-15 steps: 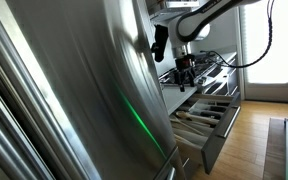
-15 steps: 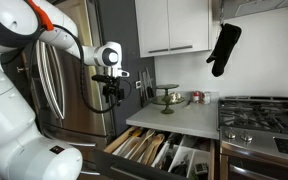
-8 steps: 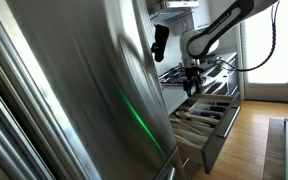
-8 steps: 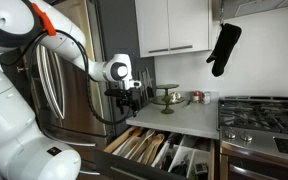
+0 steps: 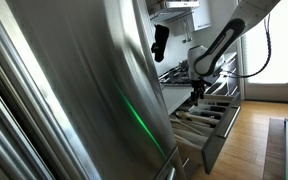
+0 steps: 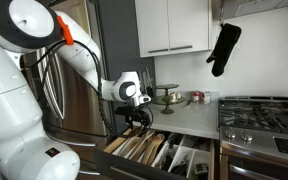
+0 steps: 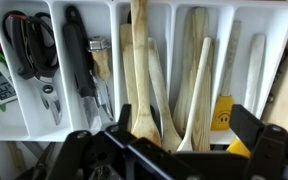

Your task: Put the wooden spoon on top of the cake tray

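Note:
Several wooden spoons (image 7: 139,85) lie lengthwise in the middle compartments of a white organizer (image 7: 59,12) in the open drawer (image 6: 154,150). My gripper (image 7: 169,150) is open and empty just above them, with one finger (image 7: 79,150) on each side of the spoon bowls. In both exterior views the gripper (image 6: 139,118) (image 5: 197,95) points down over the drawer (image 5: 209,115). The cake tray (image 6: 167,97), a small stand, is on the counter behind the drawer, apart from the gripper.
Scissors and black-handled tools (image 7: 29,45) fill the left compartments. A yellow smiley item (image 7: 224,115) lies at the right. A stove (image 6: 264,110) is beside the counter, an oven mitt (image 6: 224,45) hangs above it, and the steel fridge (image 5: 74,90) is close by.
The gripper has come down from counter height and moved over the open drawer, now just above the wooden spoons. It remains open and empty.

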Available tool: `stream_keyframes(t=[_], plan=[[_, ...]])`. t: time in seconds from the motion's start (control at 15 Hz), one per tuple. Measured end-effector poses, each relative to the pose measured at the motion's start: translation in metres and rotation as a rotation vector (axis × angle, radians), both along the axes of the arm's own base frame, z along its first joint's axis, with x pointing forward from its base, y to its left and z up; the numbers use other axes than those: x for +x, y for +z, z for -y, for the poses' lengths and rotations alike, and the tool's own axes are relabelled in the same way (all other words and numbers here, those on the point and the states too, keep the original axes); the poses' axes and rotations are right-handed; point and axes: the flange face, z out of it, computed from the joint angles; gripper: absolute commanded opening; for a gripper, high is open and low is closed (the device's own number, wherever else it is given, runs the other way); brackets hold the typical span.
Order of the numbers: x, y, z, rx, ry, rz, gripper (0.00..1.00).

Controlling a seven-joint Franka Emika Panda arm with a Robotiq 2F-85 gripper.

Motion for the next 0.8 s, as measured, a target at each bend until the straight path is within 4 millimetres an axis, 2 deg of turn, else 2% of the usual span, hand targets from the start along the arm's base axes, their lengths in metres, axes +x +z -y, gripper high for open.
stream_keyframes(t=[0.53, 0.67, 0.8], plan=[[0.004, 0.008, -0.002, -0.001, 0.003, 0.017, 1.0], [0.006, 0.002, 0.0, 0.001, -0.002, 0.006, 1.0], [0.008, -0.012, 0.006, 0.01, -0.006, -0.025, 1.0]])
